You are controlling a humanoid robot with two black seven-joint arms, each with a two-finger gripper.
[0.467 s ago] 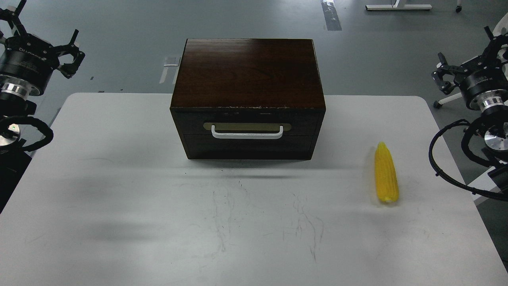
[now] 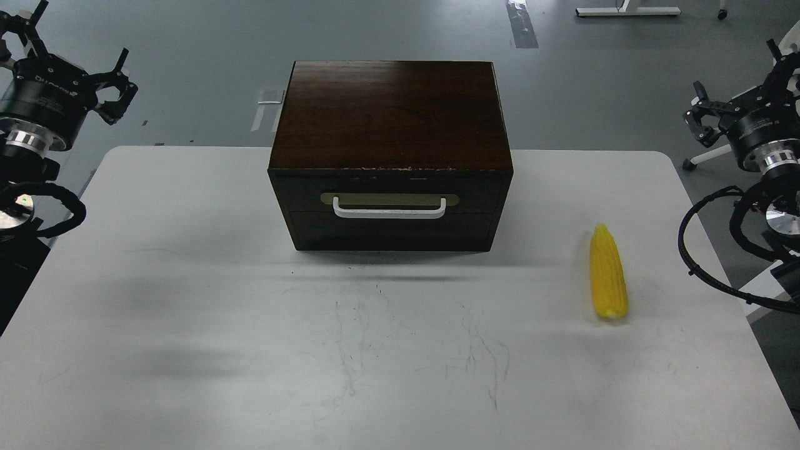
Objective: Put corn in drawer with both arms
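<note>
The corn (image 2: 608, 273), a bright yellow ear, lies on the white table (image 2: 187, 300) to the right of the dark brown wooden box (image 2: 390, 112), its pointed tip facing away from me. The drawer (image 2: 484, 195) in the box front is shut, and its white bar handle (image 2: 389, 210) faces me. My left gripper (image 2: 72, 59) hangs above the table's far left corner, prongs spread and empty. My right gripper (image 2: 737, 94) hangs past the table's far right edge, prongs spread and empty, well behind and to the right of the corn.
The box stands at the table's far middle. Black cable loops (image 2: 706, 250) hang beside the right table edge. The grey floor behind shows tape marks (image 2: 522, 25) and a white frame base (image 2: 627, 10).
</note>
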